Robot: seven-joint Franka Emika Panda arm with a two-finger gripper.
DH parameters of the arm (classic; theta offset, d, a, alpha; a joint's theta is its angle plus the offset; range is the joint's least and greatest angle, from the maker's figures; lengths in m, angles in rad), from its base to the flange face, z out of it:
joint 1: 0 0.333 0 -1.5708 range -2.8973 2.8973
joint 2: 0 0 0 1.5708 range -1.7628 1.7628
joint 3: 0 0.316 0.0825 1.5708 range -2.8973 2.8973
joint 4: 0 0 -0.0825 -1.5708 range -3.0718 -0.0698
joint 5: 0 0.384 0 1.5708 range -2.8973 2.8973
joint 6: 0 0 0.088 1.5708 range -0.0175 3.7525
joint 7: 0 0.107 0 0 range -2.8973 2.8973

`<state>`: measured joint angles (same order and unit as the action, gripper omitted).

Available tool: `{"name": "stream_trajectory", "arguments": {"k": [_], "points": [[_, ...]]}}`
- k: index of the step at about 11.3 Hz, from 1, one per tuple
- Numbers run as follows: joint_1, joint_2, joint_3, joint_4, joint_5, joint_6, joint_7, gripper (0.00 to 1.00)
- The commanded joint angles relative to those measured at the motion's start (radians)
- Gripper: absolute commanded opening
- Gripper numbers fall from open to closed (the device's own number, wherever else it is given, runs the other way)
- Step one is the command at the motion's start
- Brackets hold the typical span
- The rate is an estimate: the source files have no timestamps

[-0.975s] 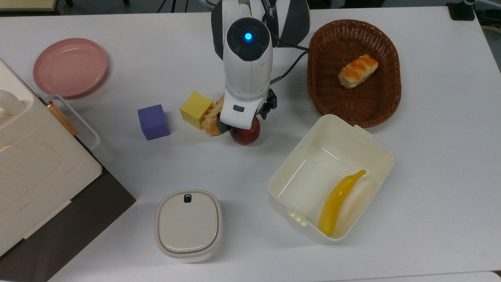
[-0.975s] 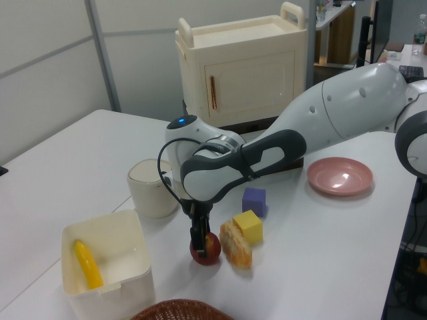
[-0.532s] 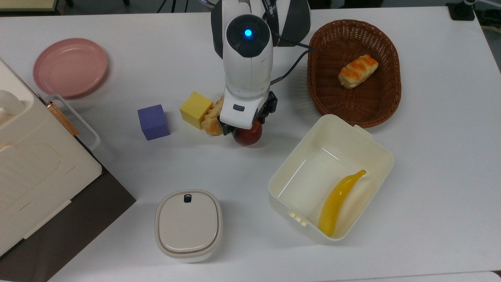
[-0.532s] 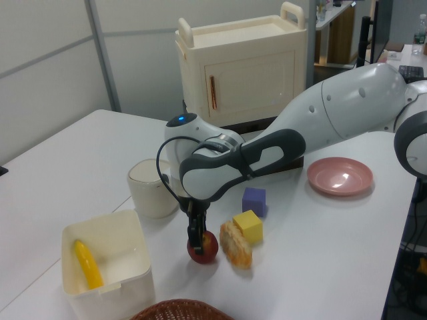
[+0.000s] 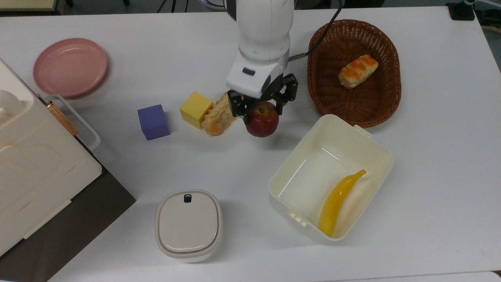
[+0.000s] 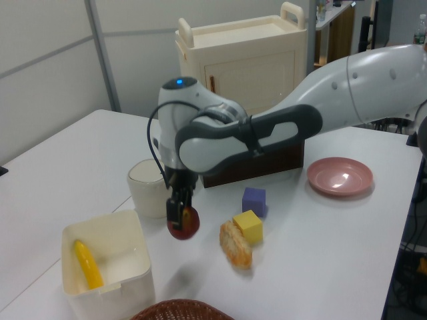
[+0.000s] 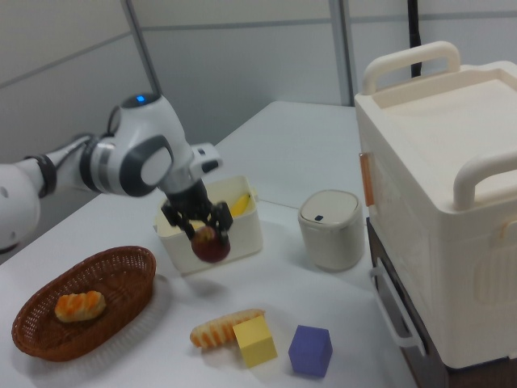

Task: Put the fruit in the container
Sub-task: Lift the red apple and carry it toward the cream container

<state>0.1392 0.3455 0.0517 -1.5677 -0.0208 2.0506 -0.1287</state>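
The fruit, a dark-red apple [image 5: 262,122] [image 6: 182,225] [image 7: 210,244], hangs in the air above the table with my gripper [image 5: 261,105] [image 6: 177,212] [image 7: 198,224] shut on its top. The container, a cream-white rectangular tub [image 5: 309,144] [image 6: 123,228] [image 7: 246,235], stands to the lower right of the apple in the top view, with a yellow banana [image 5: 339,201] [image 6: 87,264] lying inside it. The apple is clear of the tub's rim, near its upper left corner in the top view.
A pastry [image 5: 217,116], a yellow cube [image 5: 195,109] and a purple cube [image 5: 153,122] sit left of the apple in the top view. A wicker basket [image 5: 321,90] holds a bread roll [image 5: 357,71]. A lidded cream box [image 5: 188,224], pink plate [image 5: 69,67] and large cabinet [image 5: 35,168] stand around.
My gripper has lifted the apple off the table and carried it up and to the top view's right, away from the pastry. Nothing else has moved.
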Motion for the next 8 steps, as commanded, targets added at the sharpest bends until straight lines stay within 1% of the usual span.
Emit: {"name": "stream_trajectory", "arguments": {"k": [1, 3, 4, 5, 6, 7, 8], "points": [[0.008, -0.066, -0.007, 0.083, -0.001, -0.029, 0.026, 0.58], [0.022, -0.059, 0.002, 0.098, 0.004, -0.009, 0.049, 0.6], [0.052, -0.045, 0.002, 0.094, 0.002, 0.055, 0.054, 0.66], [0.062, -0.028, 0.003, 0.086, 0.004, 0.159, 0.055, 0.66], [0.081, -0.002, 0.004, 0.08, 0.01, 0.218, 0.058, 0.66], [0.086, 0.015, 0.004, 0.08, 0.006, 0.23, 0.085, 0.66], [0.086, 0.02, 0.004, 0.081, 0.004, 0.23, 0.104, 0.69]]}}
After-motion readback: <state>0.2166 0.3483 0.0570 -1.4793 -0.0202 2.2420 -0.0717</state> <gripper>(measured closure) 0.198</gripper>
